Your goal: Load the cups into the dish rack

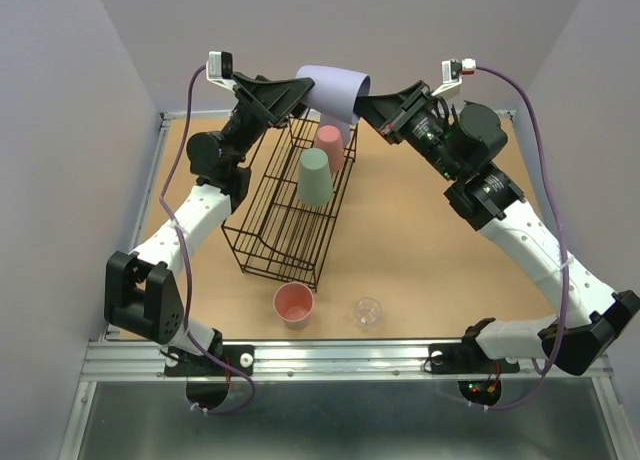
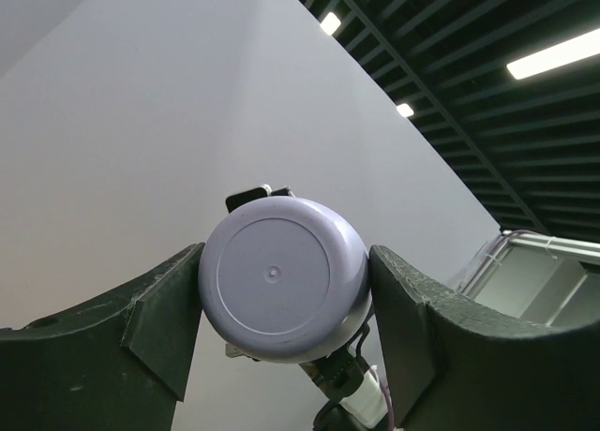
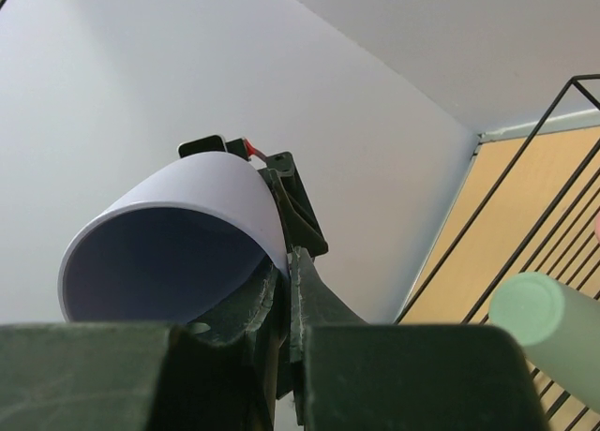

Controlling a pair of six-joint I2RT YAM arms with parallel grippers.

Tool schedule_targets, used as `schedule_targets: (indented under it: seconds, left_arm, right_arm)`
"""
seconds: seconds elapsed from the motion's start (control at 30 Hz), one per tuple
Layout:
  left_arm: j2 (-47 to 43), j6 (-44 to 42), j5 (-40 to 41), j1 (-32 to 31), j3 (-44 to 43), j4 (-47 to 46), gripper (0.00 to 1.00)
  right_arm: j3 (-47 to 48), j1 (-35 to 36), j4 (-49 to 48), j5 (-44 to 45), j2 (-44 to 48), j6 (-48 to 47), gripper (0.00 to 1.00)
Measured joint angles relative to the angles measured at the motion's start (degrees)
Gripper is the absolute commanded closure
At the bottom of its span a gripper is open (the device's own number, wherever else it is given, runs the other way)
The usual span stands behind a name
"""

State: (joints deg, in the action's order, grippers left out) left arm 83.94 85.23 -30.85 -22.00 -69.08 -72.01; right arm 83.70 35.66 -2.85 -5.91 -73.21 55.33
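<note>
Lavender cup (image 1: 335,90) hangs on its side in the air above the far end of the dish rack (image 1: 285,235), between two robot arms. The right tool (image 1: 362,105) is closed tight, pinching the cup's rim wall. The left tool (image 1: 303,92) straddles the cup's flat base, pads right against both sides; whether it is truly gripping cannot be told. In the rack stand a mint green cup (image 1: 316,177) and, just beyond it, a pink cup (image 1: 330,145), both upside down. On the tabletop (image 1: 430,250), near the rack's near end, another pink cup (image 1: 294,304) sits upright, with a clear cup (image 1: 368,311) to its right.
</note>
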Motion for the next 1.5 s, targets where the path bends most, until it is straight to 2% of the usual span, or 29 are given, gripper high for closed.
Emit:
schedule_targets:
  seconds: [0.03, 0.07, 0.13, 0.17, 0.27, 0.4, 0.57, 0.77, 0.93, 1.03, 1.27, 1.5]
  left_arm:
    - [0.0, -0.31, 0.17, 0.02, 0.0, 0.15, 0.93]
    - [0.0, -0.48, 0.22, 0.07, 0.0, 0.44, 0.97]
    - [-0.13, -1.03, 0.2, 0.11, 0.0, 1.27, 1.0]
    - [-0.33, -1.55, 0.07, 0.11, 0.0, 2.14, 1.0]
    - [-1.2, -3.17, -0.39, 0.09, 0.02, 4.79, 1.0]
    - [-4.04, -5.9, -1.79, 1.4, 0.17, 10.93, 1.0]
    - [-9.49, -11.67, -3.02, 6.01, 1.07, 21.16, 1.0]
    - [-11.93, -31.47, -2.4, 7.67, -8.28, 47.5, 1.0]
    - [-15.34, -47.28, 3.56, 5.4, -10.62, 65.2, 1.0]
    - [-17.07, -55.17, 10.1, 0.68, -10.62, 74.07, 1.0]
    - [-16.94, -65.0, 24.65, -15.41, -9.03, 83.8, 1.0]
    - [-16.5, -70.44, 36.65, -20.2, -7.78, 87.71, 1.0]
  right_arm:
    - [-0.07, -0.04, -0.28, -0.11, -0.13, 0.0, 1.0]
    - [-0.31, -0.07, -0.61, -0.13, -0.17, 0.04, 0.99]
    - [-1.14, -0.09, -1.27, -0.07, -0.11, 0.07, 0.79]
    - [-1.86, -0.13, -1.79, -0.07, 0.07, 0.07, 0.54]
    - [-3.93, -0.02, -1.16, -0.74, 0.83, -1.16, 0.23]
    - [-6.86, 0.04, 2.4, -0.11, 2.95, -3.5, 0.08]
    - [-6.97, 0.04, 10.08, 5.03, 7.98, -8.96, 0.05]
    - [-8.87, 0.04, 18.78, 15.06, 18.99, -14.56, 0.01]
    - [-9.94, 0.04, 26.49, 21.59, 23.45, -17.38, 0.0]
    - [-10.19, 0.04, 30.82, 24.3, 24.22, -18.95, 0.0]
    - [-11.54, 0.04, 38.82, 27.58, 24.61, -21.64, 0.0]
    - [-11.54, 0.04, 41.42, 29.33, 26.51, -22.36, 0.0]
